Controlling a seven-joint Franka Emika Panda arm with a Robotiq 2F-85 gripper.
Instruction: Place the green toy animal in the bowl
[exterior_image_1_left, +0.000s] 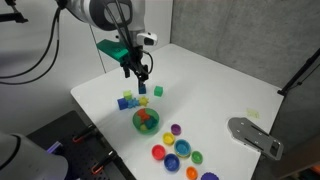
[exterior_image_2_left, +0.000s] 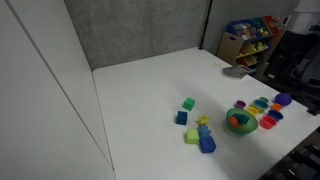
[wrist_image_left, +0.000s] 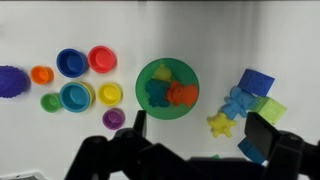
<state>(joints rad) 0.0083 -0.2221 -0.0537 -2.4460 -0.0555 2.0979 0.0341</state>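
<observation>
The green toy animal is a small green figure on the white table, apart from the bowl; it also shows in an exterior view (exterior_image_2_left: 189, 103). In the wrist view only a green sliver (wrist_image_left: 213, 157) shows behind the gripper body. The round green bowl (exterior_image_1_left: 146, 120) (exterior_image_2_left: 239, 122) (wrist_image_left: 167, 88) holds an orange toy, a blue toy and a yellow piece. My gripper (exterior_image_1_left: 141, 76) (wrist_image_left: 200, 130) is open and empty. It hangs high above the table, about over the bowl.
A blue toy animal (wrist_image_left: 238, 100), a yellow toy animal (wrist_image_left: 220, 124), blue blocks (wrist_image_left: 256, 82) and a light green block (wrist_image_left: 270, 108) lie beside the bowl. Several small coloured cups (wrist_image_left: 73, 65) (exterior_image_1_left: 175, 150) stand beyond it. A grey object (exterior_image_1_left: 255, 135) lies near a table corner.
</observation>
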